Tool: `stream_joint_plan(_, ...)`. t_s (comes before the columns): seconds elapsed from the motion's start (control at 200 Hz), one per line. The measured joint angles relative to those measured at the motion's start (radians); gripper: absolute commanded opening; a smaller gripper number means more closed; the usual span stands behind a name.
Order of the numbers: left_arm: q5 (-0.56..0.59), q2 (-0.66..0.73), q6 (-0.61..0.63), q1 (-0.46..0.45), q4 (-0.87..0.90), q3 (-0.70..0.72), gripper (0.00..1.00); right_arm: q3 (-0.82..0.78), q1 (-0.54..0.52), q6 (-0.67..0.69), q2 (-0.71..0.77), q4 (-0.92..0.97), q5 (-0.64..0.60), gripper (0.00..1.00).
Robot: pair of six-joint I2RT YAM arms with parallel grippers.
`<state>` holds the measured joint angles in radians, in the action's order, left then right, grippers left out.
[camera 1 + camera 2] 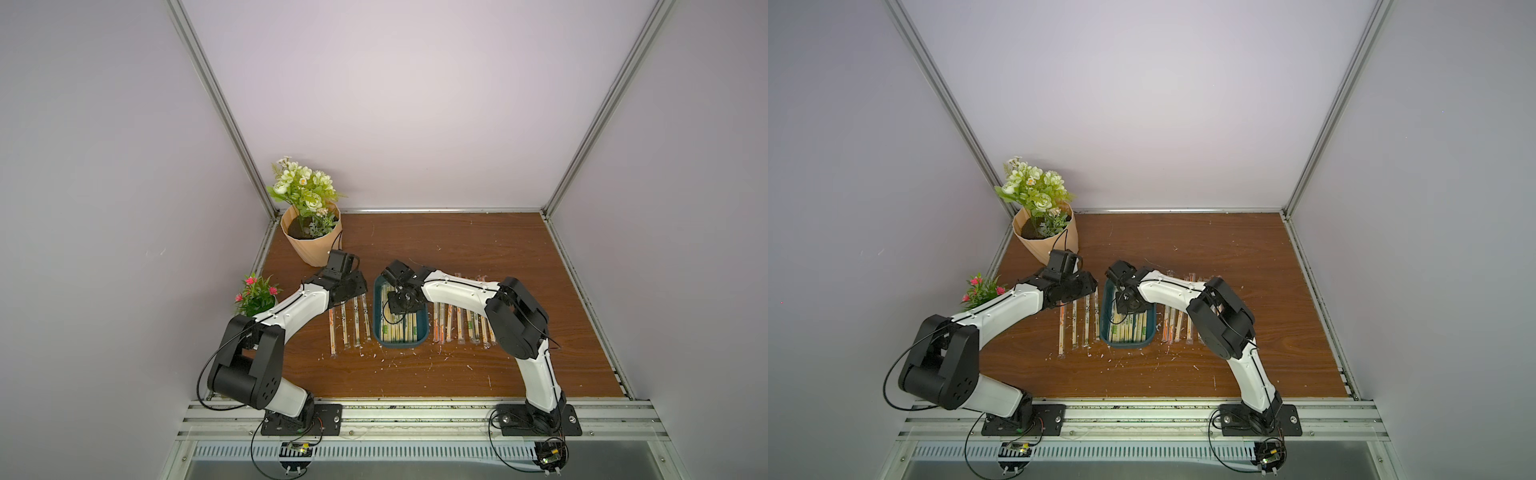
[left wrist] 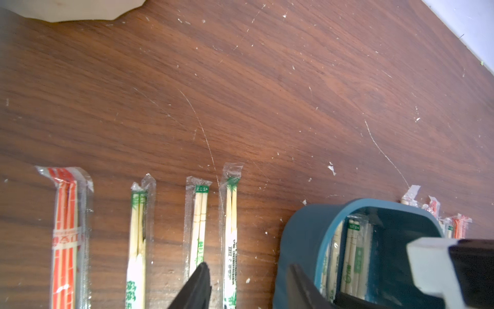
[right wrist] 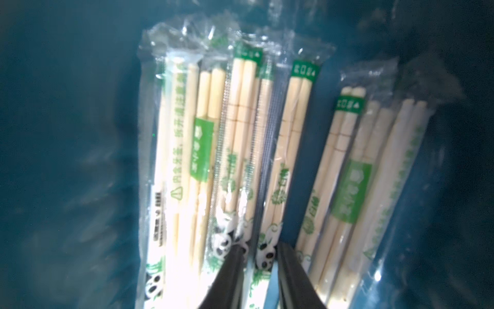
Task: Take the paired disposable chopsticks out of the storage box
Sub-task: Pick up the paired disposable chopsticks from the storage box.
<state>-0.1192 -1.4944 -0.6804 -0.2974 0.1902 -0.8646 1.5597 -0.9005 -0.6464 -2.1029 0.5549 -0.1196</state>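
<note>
1. Nearest me on the counter (image 1: 415,374), pairs lie outside the box: 4 in the left row (image 1: 349,328) and more in the right row (image 1: 461,328), partly hidden by the right arm. I judge the task well along but not done.
2. Between the rows sits the box (image 1: 377,320), with chopsticks (image 1: 401,330) in it lying lengthwise, near to far.
3. The step in hand, as I read it, is another pick. The right end effector (image 3: 262,251) is down inside the box, over the far half of the pile. Its jaws are narrow and straddle 1 panda-print sleeve (image 3: 267,240). I cannot tell whether they pinch it or only flank it.
4. Other sleeves lie touching that one on both sides. The next move calls for closing on the 1 sleeve alone, then lifting it clear of the box wall before carrying it toward the right row. I expect the slick plastic could slip or drag a neighbour along.
5. The left end effector (image 2: 248,273) hovers over the far end of the left row, just beside the box's left wall. Its jaws are about half wide and hold nothing, and 1 pair of that row lies on the counter under the gap.
6. Farthest off, the pot (image 1: 311,245) stands near the left wrist, so I would keep that arm's moves short.
</note>
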Motion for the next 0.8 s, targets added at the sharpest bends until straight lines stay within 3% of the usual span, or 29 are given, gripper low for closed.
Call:
stream_joint_plan(0.25, -0.008, 0.0, 0.0, 0.001, -0.007, 0.0, 0.49, 0.005, 0.001, -0.001, 0.0, 0.003, -0.005, 0.05)
stream_joint_plan(0.801, -0.026, 0.0, 0.003, 0.002, -0.01, 0.0, 0.47, 0.006, 0.006, -0.002, 0.075, 0.003, 0.025, 0.0)
